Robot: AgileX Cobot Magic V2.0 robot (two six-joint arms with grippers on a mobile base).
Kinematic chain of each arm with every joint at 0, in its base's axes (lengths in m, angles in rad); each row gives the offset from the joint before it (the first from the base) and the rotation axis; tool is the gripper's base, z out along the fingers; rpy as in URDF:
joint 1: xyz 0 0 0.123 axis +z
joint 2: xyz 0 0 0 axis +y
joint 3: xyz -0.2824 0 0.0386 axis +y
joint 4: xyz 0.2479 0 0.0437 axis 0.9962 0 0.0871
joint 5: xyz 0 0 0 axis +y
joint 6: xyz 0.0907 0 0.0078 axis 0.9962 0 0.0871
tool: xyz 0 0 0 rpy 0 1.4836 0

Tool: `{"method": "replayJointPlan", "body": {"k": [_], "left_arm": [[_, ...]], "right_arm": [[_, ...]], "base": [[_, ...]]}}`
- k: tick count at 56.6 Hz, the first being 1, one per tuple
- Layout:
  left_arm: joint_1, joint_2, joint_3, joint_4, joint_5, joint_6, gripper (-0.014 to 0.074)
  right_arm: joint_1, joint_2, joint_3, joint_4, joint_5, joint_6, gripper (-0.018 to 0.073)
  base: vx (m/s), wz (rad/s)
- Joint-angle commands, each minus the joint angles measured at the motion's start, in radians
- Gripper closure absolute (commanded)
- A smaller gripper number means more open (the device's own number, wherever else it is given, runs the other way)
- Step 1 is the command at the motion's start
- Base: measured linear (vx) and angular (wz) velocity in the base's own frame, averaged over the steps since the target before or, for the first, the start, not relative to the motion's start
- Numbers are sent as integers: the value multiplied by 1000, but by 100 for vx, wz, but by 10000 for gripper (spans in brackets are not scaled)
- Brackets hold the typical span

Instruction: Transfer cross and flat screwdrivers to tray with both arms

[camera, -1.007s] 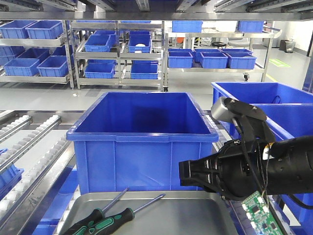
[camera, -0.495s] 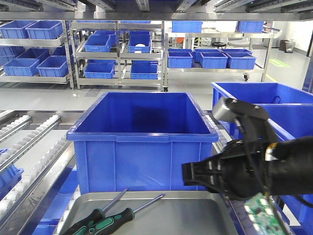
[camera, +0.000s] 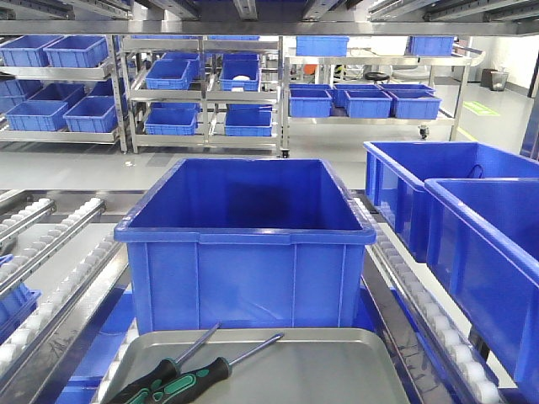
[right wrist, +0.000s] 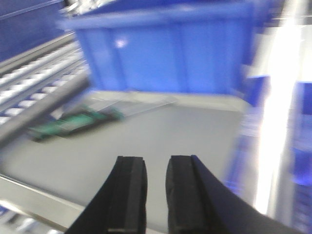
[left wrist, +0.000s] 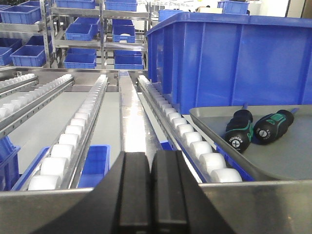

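Both screwdrivers lie side by side in the grey metal tray, at its near left corner in the front view, handles toward the camera and thin steel shafts slanting up toward the tray's far edge. The left screwdriver and the right screwdriver have dark green and black handles that touch or nearly touch. In the left wrist view the left handle's butt carries a cross mark and a ring of small white lettering, which seems to read "PROSTORMER" but is too small to be sure; the other butt shows a single slot mark. The tray sits just in front of a large blue bin, flanked by roller rails, with more blue bins along the right edge and shelves of smaller blue bins in the background. The left pincer is clenched, its two black pads pressed together with nothing between them, low beside the tray's left rim. The right pincer hangs above the tray's bare right part; that view is motion-blurred, but a narrow gap separates its pads and they grasp nothing.
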Motion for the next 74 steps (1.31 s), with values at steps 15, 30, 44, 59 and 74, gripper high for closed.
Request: {"method": "replayJointPlan", "body": {"k": [15, 30, 44, 59, 74], "left_arm": [[1, -5, 30, -1, -77, -7, 604], [1, -8, 30, -1, -75, -7, 604], [1, -5, 30, -1, -73, -7, 604], [1, -5, 30, -1, -73, -7, 604], [1, -5, 30, -1, -73, -7, 604]], "right_arm": [[-388, -417, 307, -135, -86, 0, 468], [-430, -567, 532, -257, -231, 30, 571], [-429, -568, 534, -256, -238, 34, 568], [-429, -568, 534, -255, -238, 34, 568], [-429, -568, 534, -255, -238, 34, 568]], "base": [[0, 0], [0, 0], [0, 0], [0, 0], [0, 0]]}}
